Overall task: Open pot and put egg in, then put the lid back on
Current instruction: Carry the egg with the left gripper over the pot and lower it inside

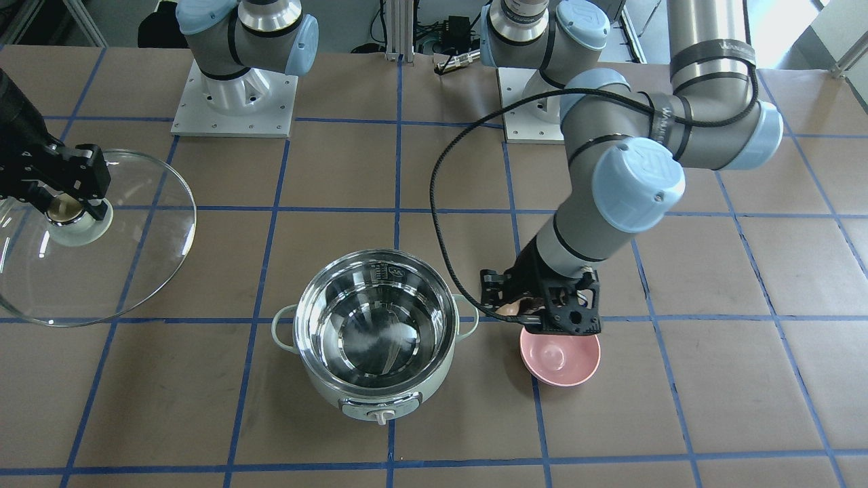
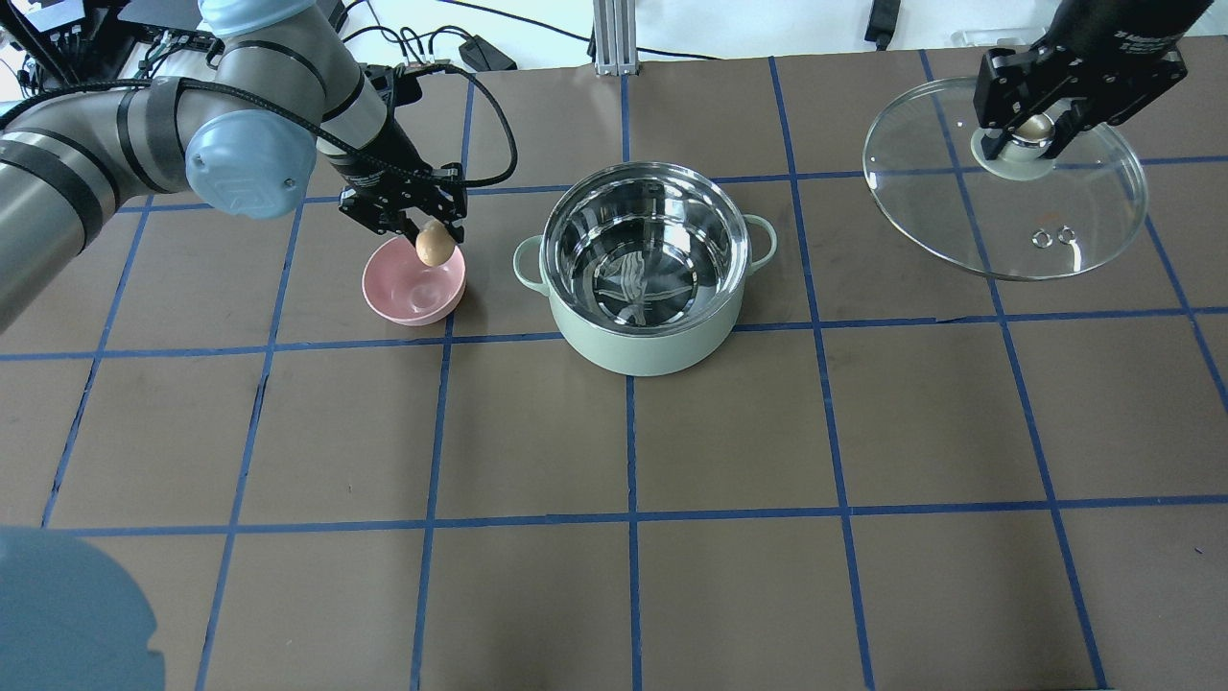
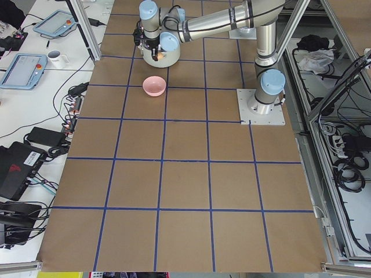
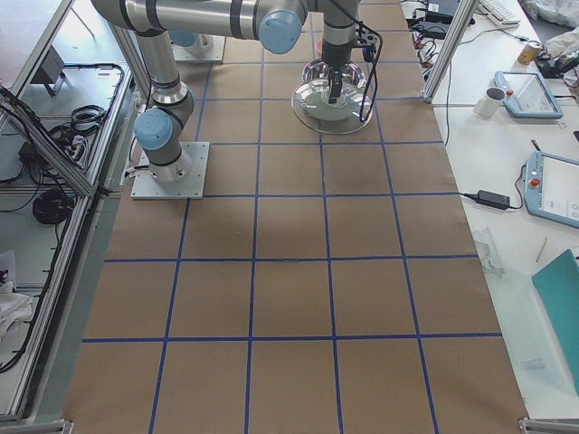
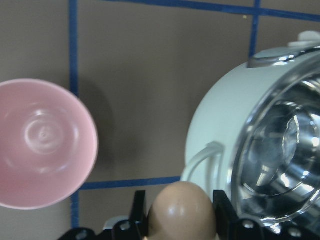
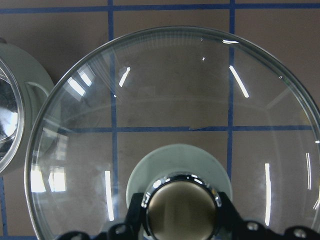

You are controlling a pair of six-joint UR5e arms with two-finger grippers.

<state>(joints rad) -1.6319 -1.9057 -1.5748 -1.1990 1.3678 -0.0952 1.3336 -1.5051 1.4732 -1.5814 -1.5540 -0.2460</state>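
Note:
The mint-green pot (image 2: 645, 331) stands open mid-table, its steel inside bare; it also shows in the front view (image 1: 380, 396) and the left wrist view (image 5: 225, 110). My left gripper (image 2: 432, 240) is shut on the light-brown egg (image 2: 434, 244), held just above the pink bowl's edge; the egg shows between the fingers in the left wrist view (image 5: 182, 212). My right gripper (image 2: 1031, 130) is shut on the beige knob (image 6: 181, 212) of the glass lid (image 2: 1074, 206), held off to the pot's side. The lid also shows in the front view (image 1: 135, 271).
The empty pink bowl (image 2: 408, 293) sits left of the pot, close to its loop handle (image 2: 523, 264). A black cable (image 1: 441, 224) loops from the left arm over the table behind the pot. Arm bases (image 1: 234, 102) stand at the table's far edge.

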